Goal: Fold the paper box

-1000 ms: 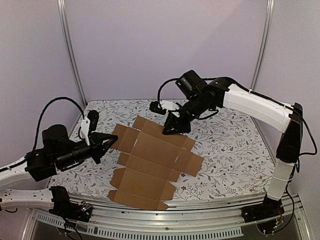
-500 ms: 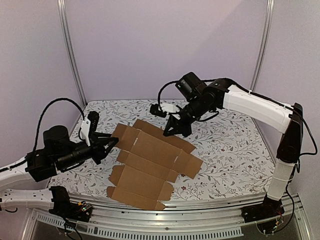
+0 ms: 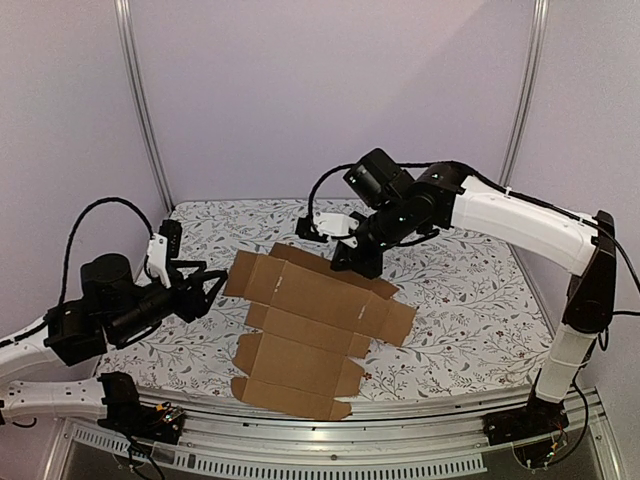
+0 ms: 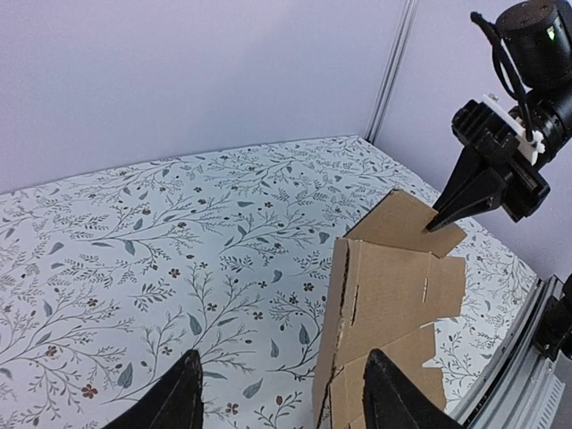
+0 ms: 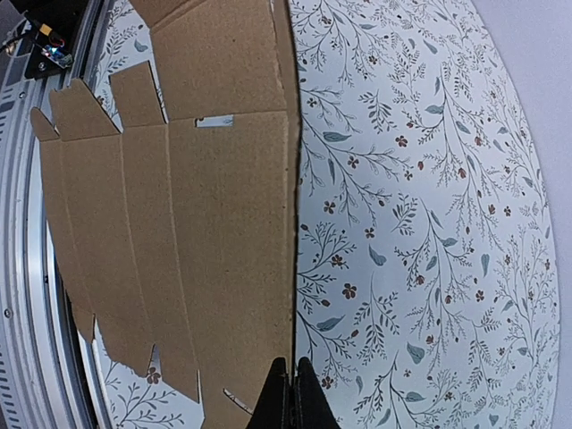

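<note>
Since a second ago the left gripper [image 3: 208, 290] has drawn back from the left edge of the paper box [image 3: 305, 325], and its jaws now stand apart and empty. One box is counted, a single flat die-cut sheet held tilted above the table [image 3: 460, 290]. Of the two grippers, the right gripper [image 3: 345, 262] is pinched tight on the raised far edge.

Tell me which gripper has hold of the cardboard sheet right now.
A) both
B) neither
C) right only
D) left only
C: the right gripper is pinched shut on the far edge of the paper box, while the left gripper stands open beside the sheet's left edge, gripping nothing.
</note>
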